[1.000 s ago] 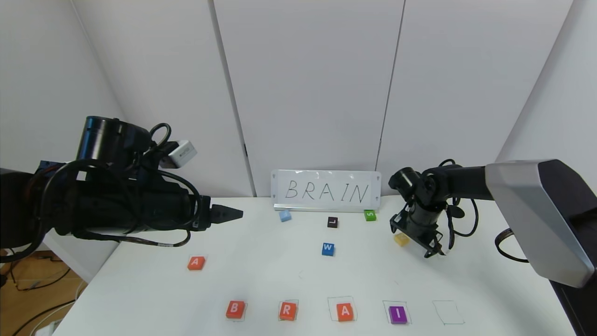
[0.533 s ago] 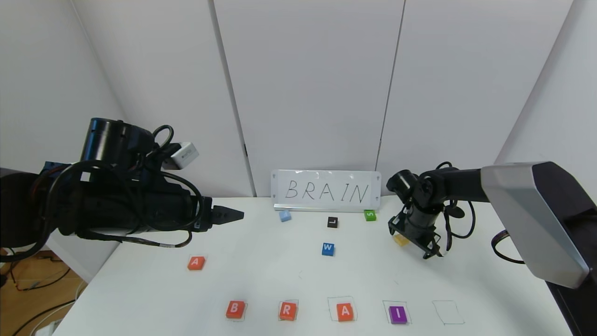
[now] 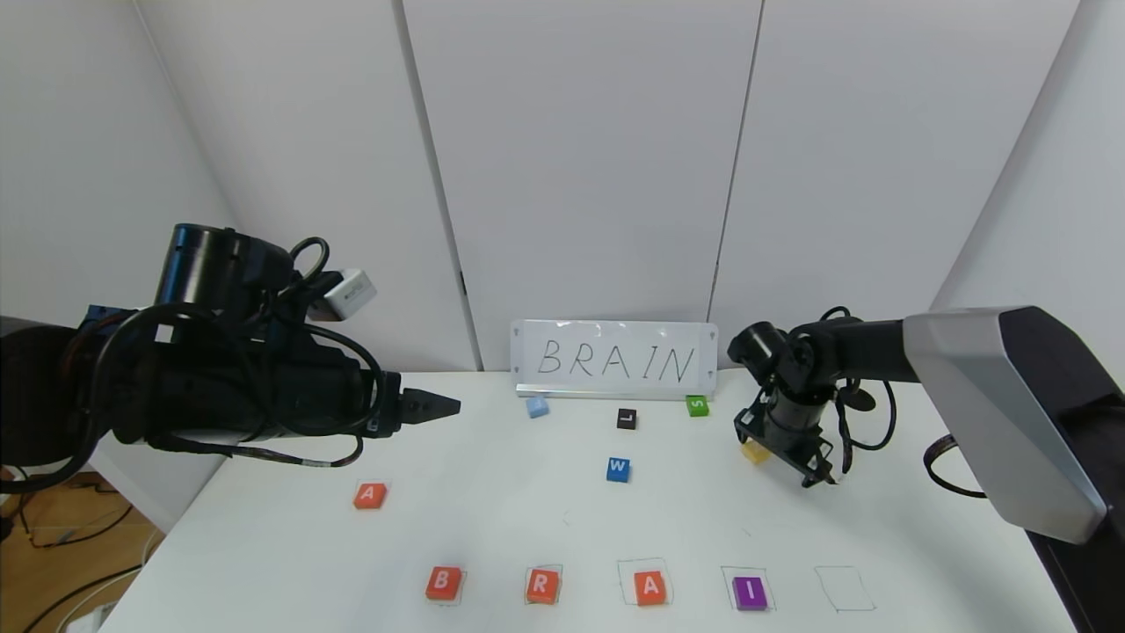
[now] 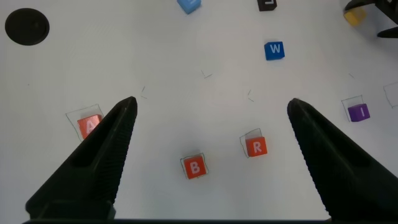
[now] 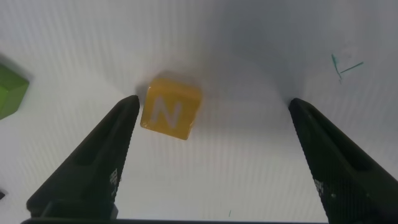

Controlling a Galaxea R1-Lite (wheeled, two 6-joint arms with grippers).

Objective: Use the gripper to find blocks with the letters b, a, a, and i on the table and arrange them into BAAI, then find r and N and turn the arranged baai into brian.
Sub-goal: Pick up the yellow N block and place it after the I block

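Along the near edge of the table [image 3: 562, 519] my row reads B [image 3: 444, 583], R [image 3: 542, 585], A [image 3: 650, 587], I [image 3: 750, 592], each in or on a pencilled square, and the fifth square [image 3: 844, 588] at the right end is bare. So the R swap looks done; the spare A [image 3: 370, 496] lies apart on the left, out of the row. What I judge is left: the N [image 5: 170, 114], which sits on the far right of the table, near the green S [image 3: 697, 405]. My right gripper [image 3: 791, 457] hangs right over it, fingers [image 5: 93, 168] wide apart and holding nothing, the N lying just beside one of them rather than centred. I need to settle over it, close, and carry it to the bare square. My left gripper [image 3: 431, 405] hovers over the left side, fingers [image 4: 93, 155] spread and empty. The sign [image 3: 614, 359] at the back reads BRAIN.
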